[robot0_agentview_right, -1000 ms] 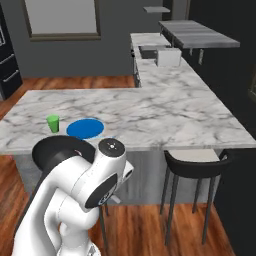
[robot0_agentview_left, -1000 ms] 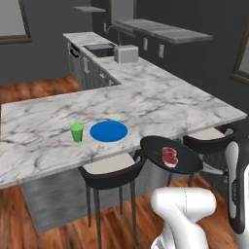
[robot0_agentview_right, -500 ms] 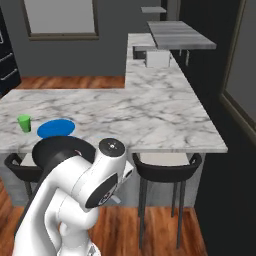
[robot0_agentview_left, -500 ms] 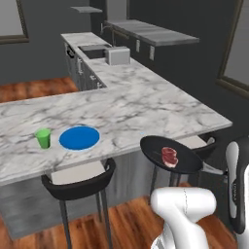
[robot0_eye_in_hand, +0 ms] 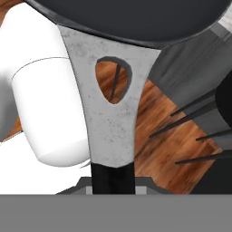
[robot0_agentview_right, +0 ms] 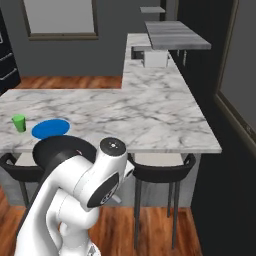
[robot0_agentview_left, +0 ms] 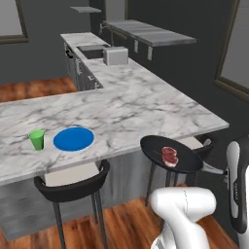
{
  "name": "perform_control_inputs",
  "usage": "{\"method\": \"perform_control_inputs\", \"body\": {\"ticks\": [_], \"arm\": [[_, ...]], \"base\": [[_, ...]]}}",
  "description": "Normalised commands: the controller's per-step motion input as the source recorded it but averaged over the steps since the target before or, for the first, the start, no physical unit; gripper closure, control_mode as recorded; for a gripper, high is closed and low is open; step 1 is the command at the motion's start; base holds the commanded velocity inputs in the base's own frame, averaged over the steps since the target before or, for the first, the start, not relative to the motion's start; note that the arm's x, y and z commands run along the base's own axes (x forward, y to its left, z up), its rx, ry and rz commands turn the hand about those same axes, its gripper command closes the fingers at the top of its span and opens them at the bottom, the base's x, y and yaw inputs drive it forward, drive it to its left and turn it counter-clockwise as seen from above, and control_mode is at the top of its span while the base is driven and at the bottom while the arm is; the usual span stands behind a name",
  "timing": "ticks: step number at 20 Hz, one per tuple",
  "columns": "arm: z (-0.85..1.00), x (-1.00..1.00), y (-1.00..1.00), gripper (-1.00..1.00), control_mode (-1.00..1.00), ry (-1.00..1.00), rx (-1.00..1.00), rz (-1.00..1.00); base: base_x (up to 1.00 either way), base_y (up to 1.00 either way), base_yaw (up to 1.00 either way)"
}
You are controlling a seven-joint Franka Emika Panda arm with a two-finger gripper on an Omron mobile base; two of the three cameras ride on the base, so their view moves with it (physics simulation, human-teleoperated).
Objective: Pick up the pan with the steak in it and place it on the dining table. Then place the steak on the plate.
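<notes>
Pan [robot0_eye_in_hand: 136, 18] in my grip: my gripper [robot0_eye_in_hand: 111, 183] is clamped tight on the dark end of the handle, which runs from my fingers straight toward 12 o'clock in the hand view, widening into a grey plate with a hanging hole before it meets the black bowl. So the pan's long axis lies along my reach, bowl ahead of me, nothing else touching it. From the left base view the pan [robot0_agentview_left: 171, 153] hangs level in the air, off the near edge of the dining table [robot0_agentview_left: 146, 104] and above a bar stool [robot0_agentview_left: 202, 146], with the steak [robot0_agentview_left: 169, 155] lying flat near the middle of the bowl. The table edge sits at about 11 o'clock from the pan; the slab itself begins just beyond the rim. The plate [robot0_agentview_left: 73, 138] is on the marble well apart at 9 o'clock, a green cup [robot0_agentview_left: 36, 139] just beside it on its far side. Judgement: carry phase, pan not yet set down; it needs to travel up and over the edge before lowering, kept level so the steak does not slide.
</notes>
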Motion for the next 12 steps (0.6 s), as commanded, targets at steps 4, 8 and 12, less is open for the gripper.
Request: {"method": "perform_control_inputs", "body": {"ticks": [4,8,12], "arm": [[0.00,0.00,0.00,1.00,1.00,0.00,0.00,0.00],[0.00,0.00,0.00,1.00,1.00,0.00,0.00,0.00],[0.00,0.00,0.00,1.00,1.00,0.00,0.00,0.00]], "base": [[0.76,0.00,-0.03],[0.91,0.00,-0.05],[0.92,0.00,-0.05]]}}
